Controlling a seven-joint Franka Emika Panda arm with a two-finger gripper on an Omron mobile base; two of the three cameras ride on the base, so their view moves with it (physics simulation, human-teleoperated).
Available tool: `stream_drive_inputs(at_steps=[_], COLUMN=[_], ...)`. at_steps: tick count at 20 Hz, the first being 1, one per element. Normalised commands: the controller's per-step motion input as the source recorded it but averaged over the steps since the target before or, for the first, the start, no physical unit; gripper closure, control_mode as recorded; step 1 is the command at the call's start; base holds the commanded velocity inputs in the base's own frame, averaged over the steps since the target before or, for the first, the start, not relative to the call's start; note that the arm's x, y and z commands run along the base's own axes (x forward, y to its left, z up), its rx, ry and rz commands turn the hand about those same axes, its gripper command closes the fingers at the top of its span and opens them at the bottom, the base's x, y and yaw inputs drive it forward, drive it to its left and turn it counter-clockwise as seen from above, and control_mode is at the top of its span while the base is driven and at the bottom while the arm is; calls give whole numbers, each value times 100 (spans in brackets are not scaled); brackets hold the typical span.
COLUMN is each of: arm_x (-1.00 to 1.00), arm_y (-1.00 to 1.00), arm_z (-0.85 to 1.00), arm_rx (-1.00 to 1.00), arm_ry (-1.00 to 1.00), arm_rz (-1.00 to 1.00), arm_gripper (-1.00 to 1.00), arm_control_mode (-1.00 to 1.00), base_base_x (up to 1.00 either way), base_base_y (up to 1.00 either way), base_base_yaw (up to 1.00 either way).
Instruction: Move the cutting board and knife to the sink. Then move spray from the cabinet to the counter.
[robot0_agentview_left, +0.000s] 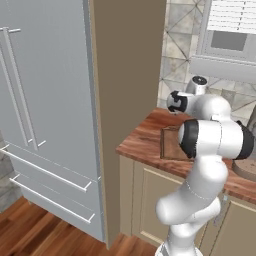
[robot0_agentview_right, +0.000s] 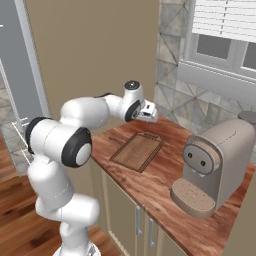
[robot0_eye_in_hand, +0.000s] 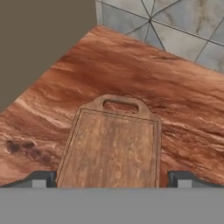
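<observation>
— Reddish wood counter (robot0_agentview_right: 165, 187) against a tiled wall; what's sitting on it?

— One cutting board (robot0_agentview_right: 137, 151), lying flat near the counter's corner, handle end toward the wall. One coffee machine (robot0_agentview_right: 215, 167) stands well apart from it.

— And the gripper (robot0_eye_in_hand: 112, 178)?

— Hovering over the board, fingers (robot0_eye_in_hand: 41, 179) spread wide to either side, pinching nothing.

No readable txt, labels or nos. anywhere.

Grey fridge (robot0_agentview_left: 40, 100), tiled wall (robot0_agentview_right: 172, 95), blinded window (robot0_agentview_right: 225, 30), wood floor (robot0_agentview_left: 40, 230)
</observation>
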Motion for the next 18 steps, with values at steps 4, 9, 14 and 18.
stream_drive_inputs(at_steps=[4,9,14,18], arm_x=[29,23,25,29], arm_y=[-9,-11,-7,0], arm_z=[-7,-24,-26,-28], arm_rx=[0,0,0,0], arm_ry=[0,0,4,4], arm_rz=[4,1,0,0], arm_gripper=[-100,-100,-100,-100], arm_control_mode=[-100,-100,-100,-100], base_base_x=[0,0,0,0], base_base_y=[0,0,0,0], base_base_yaw=[0,0,0,0])
